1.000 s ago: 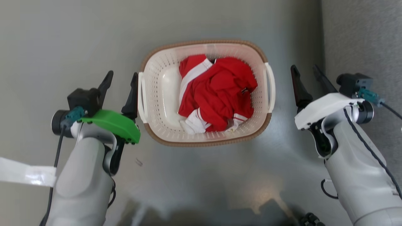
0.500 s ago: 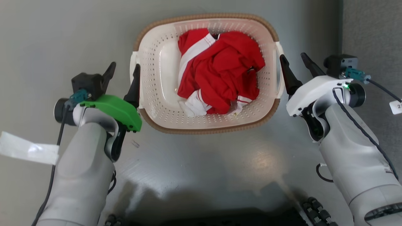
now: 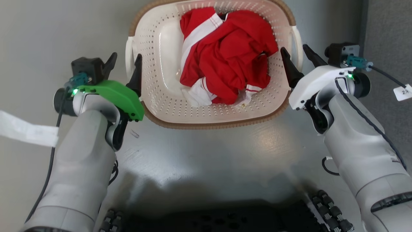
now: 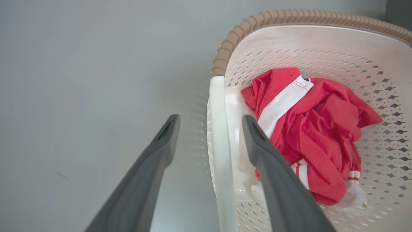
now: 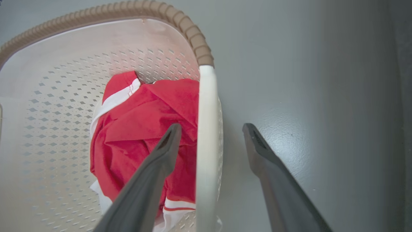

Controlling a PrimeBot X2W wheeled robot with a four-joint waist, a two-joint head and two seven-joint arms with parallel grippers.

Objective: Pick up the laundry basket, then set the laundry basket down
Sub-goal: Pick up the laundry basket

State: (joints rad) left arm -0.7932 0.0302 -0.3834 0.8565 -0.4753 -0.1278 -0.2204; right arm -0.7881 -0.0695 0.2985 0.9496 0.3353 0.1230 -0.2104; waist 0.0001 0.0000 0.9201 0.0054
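The laundry basket [image 3: 209, 124], cream-white and perforated with a brown woven-look rim, stands on the grey floor at the top centre of the head view. A crumpled red garment with white trim [image 3: 231, 54] lies inside. My left gripper [image 3: 126, 58] is open and straddles the basket's left white handle [image 4: 217, 129], one finger inside the basket and one outside. My right gripper [image 3: 294, 48] is open too and straddles the right white handle [image 5: 206, 112] the same way. The jaws touch neither handle in the wrist views.
A strip of white tape [image 3: 25, 132] hangs from my left arm. A darker grey surface [image 3: 389, 32] runs along the right side. My dark base [image 3: 225, 219] fills the bottom edge. A small tag [image 3: 402, 91] hangs from the right wrist cable.
The head view has shifted toward the basket. Both grippers have moved down: the right one, earlier well clear of the basket, now spans its handle, and the left one spans its handle too.
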